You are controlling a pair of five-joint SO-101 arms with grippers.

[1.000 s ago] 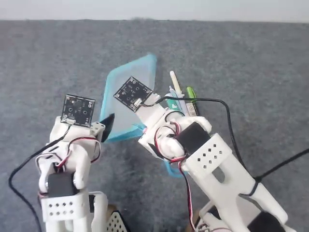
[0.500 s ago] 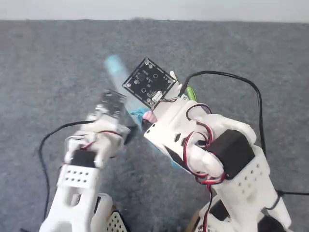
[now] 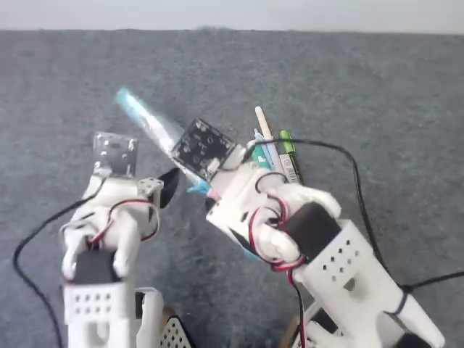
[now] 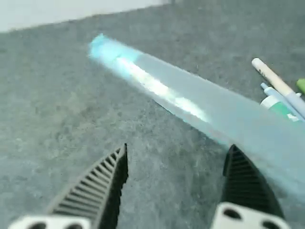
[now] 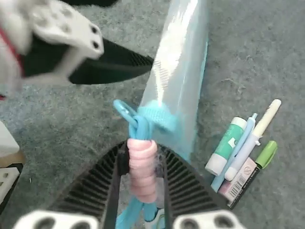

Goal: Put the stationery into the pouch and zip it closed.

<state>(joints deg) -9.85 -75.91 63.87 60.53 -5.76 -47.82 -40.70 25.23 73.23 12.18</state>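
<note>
At one end of the pouch (image 5: 178,62), the right gripper (image 5: 141,167) squeezes a pink ribbed pull (image 5: 141,155) tight between its two black jaws. A blue loop (image 5: 125,110) ties the pull to the pouch. The pouch is light blue and see-through. It is turned up on its edge, so from above it looks like a thin strip that runs away from the right gripper over the gray carpet (image 3: 362,87).

Just beside the pouch is the left gripper (image 4: 177,157). Its jaws are spread wide and hold nothing. The pouch is out past their tips.

On the other side of the pouch from the left gripper, the stationery (image 5: 240,150) lies in a small bunch on the carpet, outside the pouch. It has a white pen (image 5: 267,114), a blue pen (image 5: 242,143), a green-and-white tube (image 5: 225,145) and a green marker (image 5: 265,155), all side by side. The bunch is near the pouch, with a bit of carpet between.
</note>
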